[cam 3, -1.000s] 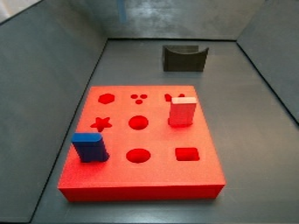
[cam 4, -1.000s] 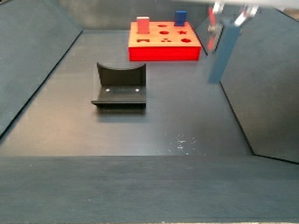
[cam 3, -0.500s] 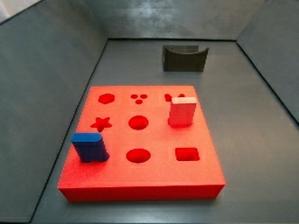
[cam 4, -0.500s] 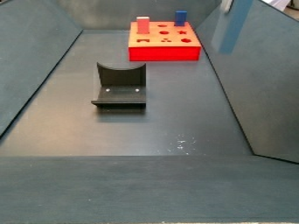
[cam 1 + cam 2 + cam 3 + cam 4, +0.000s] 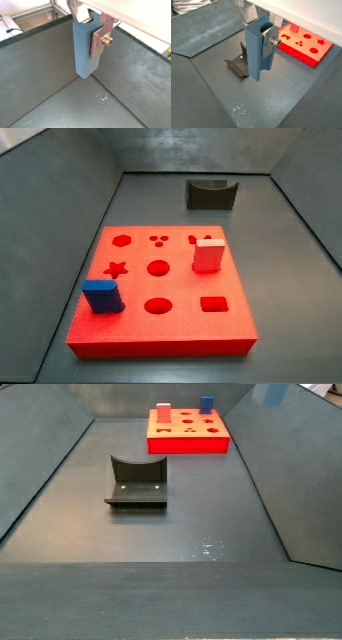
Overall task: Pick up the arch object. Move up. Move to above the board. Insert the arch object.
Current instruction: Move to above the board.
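Gripper (image 5: 260,35) is shut and empty, up high; arch object (image 5: 211,193) sits at the board's (image 5: 181,333) 12 o'clock.

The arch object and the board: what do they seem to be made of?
The arch object looks like matte dark plastic, perhaps printed: its surface is dull and even, with no glints. The board looks like matte red plastic or painted foam, uniform in colour with clean-cut holes; which one is unclear. The gripper, raised high and apart from both, is shut and empty.
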Available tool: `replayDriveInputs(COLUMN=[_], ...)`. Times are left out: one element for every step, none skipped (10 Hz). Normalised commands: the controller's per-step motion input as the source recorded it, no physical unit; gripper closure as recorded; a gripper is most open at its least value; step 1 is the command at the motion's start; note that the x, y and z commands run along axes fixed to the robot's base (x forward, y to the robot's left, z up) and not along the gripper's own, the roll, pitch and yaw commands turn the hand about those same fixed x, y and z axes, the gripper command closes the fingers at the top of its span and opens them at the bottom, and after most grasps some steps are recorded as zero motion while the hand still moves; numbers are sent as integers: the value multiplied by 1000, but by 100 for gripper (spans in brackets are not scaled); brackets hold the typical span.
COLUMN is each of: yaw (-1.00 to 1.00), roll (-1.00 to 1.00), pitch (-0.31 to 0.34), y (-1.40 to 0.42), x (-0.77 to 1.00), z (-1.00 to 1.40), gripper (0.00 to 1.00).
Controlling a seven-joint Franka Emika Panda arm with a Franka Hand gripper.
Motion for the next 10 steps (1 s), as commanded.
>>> replayDriveInputs(yaw=[-15,-16,-19,-347,-307,-172,-94,-21,2,10], roll=[-128,-128,-129,-64,-18,20,-11,-19,-19,-19], pitch=[54,52,54,566,532,453,352,222,152,99], y=[16,14,13,-1000,-1000,-1000,-1000,-1000,-1000,-1000], x=[4,5,6,238,244,253,261,266,268,273], z=[592,485,272,-7,-20,-16,-17,-16,-12,-10], gripper=[100,100,100,100,100,100,100,100,100,100])
